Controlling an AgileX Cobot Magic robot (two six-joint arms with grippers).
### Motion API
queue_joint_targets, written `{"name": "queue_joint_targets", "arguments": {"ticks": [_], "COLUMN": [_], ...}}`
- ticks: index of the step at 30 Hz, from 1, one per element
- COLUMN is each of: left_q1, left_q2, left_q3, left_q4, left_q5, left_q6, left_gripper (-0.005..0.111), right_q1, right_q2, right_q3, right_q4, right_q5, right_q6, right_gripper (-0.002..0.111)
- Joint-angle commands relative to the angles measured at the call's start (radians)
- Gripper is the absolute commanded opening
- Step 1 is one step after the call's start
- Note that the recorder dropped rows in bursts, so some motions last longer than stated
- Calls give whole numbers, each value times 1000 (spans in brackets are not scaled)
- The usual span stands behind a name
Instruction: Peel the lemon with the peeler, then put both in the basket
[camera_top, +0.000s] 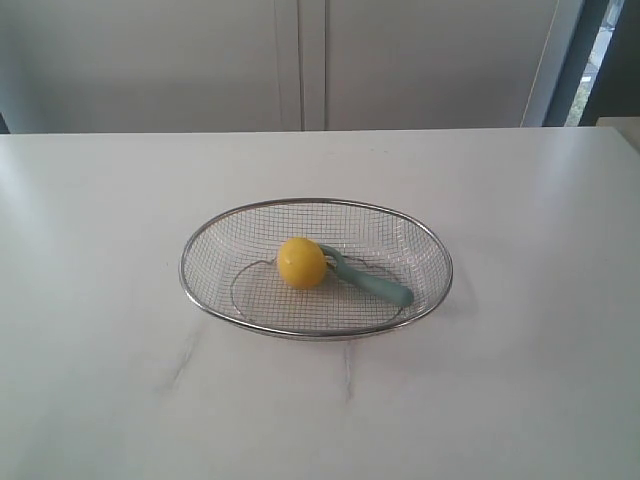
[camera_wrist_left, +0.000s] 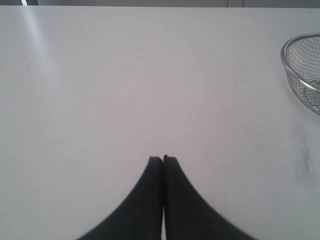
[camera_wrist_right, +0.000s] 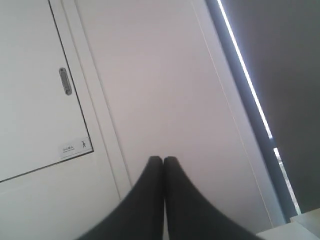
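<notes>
The yellow lemon (camera_top: 301, 262) lies inside the wire mesh basket (camera_top: 193, 285) at the middle of the white table. The teal peeler (camera_top: 372, 281) lies in the basket too, its head against the lemon and its handle pointing to the right. Neither arm shows in the exterior view. My left gripper (camera_wrist_left: 163, 158) is shut with nothing in it, low over bare table, with the basket's rim (camera_wrist_left: 287, 64) off to one side. My right gripper (camera_wrist_right: 163, 159) is shut and empty, pointing up at a white wall, away from the table.
The white table (camera_top: 120, 380) has faint grey marks in front of the basket. White cabinet doors (camera_top: 300, 60) stand behind it. In the right wrist view a door with a handle (camera_wrist_right: 65, 81) and a dark window frame (camera_wrist_right: 280, 75) show.
</notes>
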Motion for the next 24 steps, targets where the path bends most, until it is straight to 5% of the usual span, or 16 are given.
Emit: {"name": "queue_joint_targets", "arguments": {"ticks": [1, 10, 18, 24], "left_q1": [-7, -7, -7, -7], "left_q2": [-4, -4, -4, -4], "left_q3": [2, 2, 2, 2], "left_q4": [-2, -2, -2, -2], "left_q5": [3, 3, 4, 3], "left_q6": [-1, -1, -1, -1], "left_gripper": [0, 0, 0, 0], "right_q1": [-6, -6, -6, -108], "right_q2": [-23, -113, -113, -113], "right_q3": [7, 7, 7, 7], "right_q4": [-3, -10, -10, -10], "right_q5": [99, 815, 804, 806], "right_q6": [-89, -266, -266, -266], "right_gripper": [0, 0, 0, 0]}}
